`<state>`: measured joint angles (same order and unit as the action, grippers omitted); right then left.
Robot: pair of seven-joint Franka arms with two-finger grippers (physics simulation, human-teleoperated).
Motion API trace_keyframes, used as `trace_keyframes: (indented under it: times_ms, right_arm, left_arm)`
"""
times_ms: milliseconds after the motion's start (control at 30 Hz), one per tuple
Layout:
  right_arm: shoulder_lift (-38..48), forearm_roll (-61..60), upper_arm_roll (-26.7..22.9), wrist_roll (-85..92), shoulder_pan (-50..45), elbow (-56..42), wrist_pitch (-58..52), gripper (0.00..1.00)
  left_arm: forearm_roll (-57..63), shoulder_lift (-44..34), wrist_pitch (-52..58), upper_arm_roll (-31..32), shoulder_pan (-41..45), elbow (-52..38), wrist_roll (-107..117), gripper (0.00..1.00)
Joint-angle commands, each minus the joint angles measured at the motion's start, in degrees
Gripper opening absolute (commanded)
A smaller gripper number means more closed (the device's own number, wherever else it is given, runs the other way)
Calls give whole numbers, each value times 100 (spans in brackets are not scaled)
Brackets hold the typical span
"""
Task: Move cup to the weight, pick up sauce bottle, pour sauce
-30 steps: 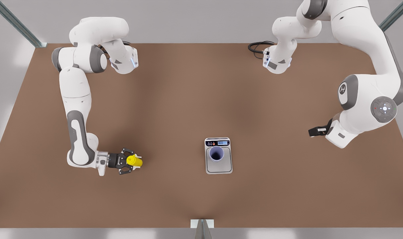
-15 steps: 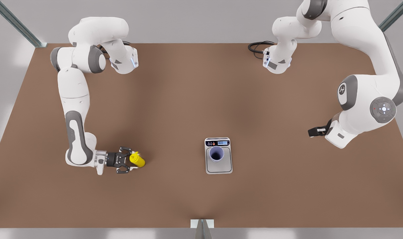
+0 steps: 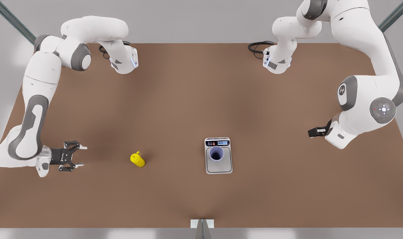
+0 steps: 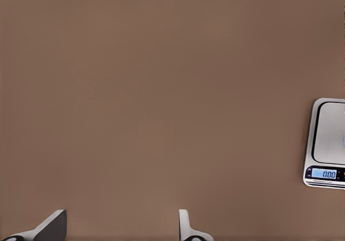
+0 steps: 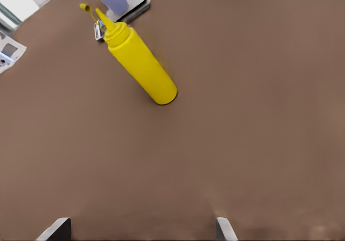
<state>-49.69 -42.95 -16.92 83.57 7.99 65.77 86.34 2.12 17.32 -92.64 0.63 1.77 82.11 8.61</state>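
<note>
The cup (image 3: 216, 154) stands on the weight (image 3: 218, 167), toward the display end, so the first step looks done. The sauce bottle (image 3: 137, 159) stands upright on the brown counter (image 3: 188, 99), well to the front view's left of the weight and held by nothing; picking it up and pouring are both left to do.

The right gripper (image 3: 79, 156) hovers at the front view's far left, well apart from the bottle, its fingers (image 5: 58, 229) spread open and empty, facing the bottle (image 5: 141, 64).

The left gripper (image 3: 310, 132) waits at the front view's right, its fingers (image 4: 186, 226) parted and holding nothing, with the weight (image 4: 326, 144) at the edge of its wrist view.
</note>
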Motion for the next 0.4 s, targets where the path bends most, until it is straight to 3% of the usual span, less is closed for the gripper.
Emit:
trace_keyframes:
  times_ms: [0, 67, 100, 133, 200, 267, 367]
  right_arm:
    - [12, 225, -5, -682, -52, -178, 14, 100]
    - [362, 1269, -22, -2676, -517, -434, 541, 100]
    - [1090, 1858, 74, -3757, -606, 250, 1172, 100]
    - [1574, 2411, 380, -4302, -606, 707, 1533, 100]
    - [2761, 3854, 987, -7000, -712, 1517, 1764, 100]
    - [3553, 4128, 1322, -7522, -466, 2036, 1693, 100]
    - [3642, 4119, 1349, -7759, -465, 2063, 1570, 100]
  left_arm:
    - [7, 0, 0, -1, -2, 6, 1, 100]
    - [7, 8, 0, 8, -2, 6, -17, 100]
    - [-2, 17, -9, -1, -2, -2, -26, 100]
    - [7, 17, -44, -1, -2, 6, -43, 100]
    - [7, 17, -44, -1, -2, 6, -34, 100]
    - [-2, 17, -44, -1, -2, 6, -43, 100]
    - [7, 17, -44, -1, -2, 6, -52, 100]
